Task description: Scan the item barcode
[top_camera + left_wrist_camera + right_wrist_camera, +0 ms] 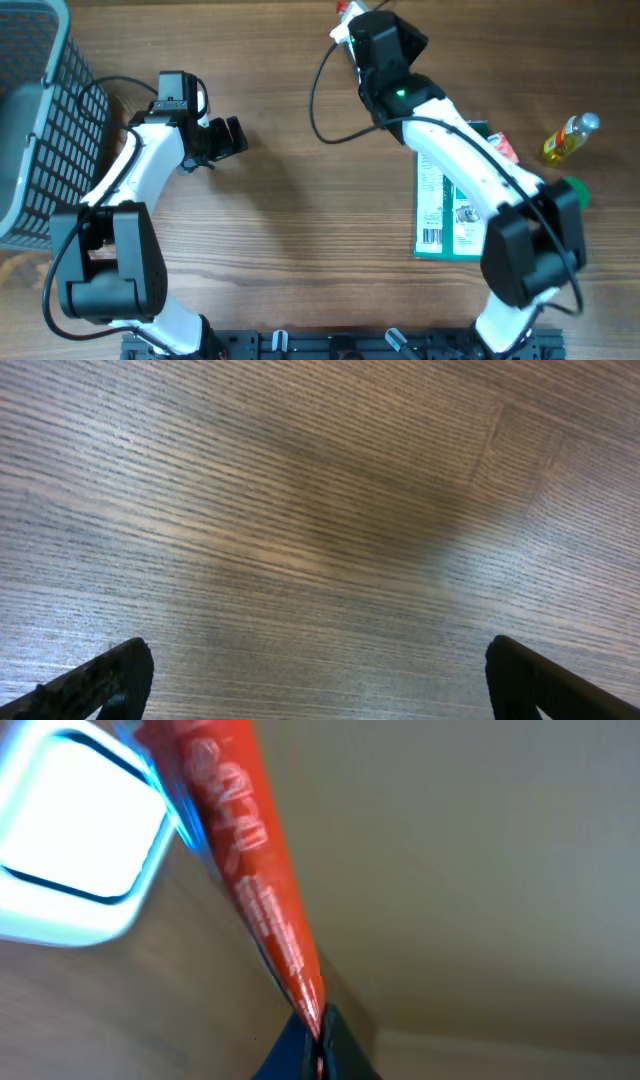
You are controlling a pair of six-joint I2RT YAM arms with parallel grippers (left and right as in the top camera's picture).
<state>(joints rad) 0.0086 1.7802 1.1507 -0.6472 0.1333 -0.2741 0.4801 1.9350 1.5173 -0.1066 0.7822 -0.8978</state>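
Wood-grain table (300, 510) below, right jaws clench a glossy red packet (250, 880) with white print; left jaws gape empty.

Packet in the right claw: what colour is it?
The packet is red-orange with pale lettering; right wrist view shows it best.

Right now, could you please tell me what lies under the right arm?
A flat green box lies on the table beneath it, a barcode showing near its lower left corner. The arm covers the box's right side, so that part cannot be seen.
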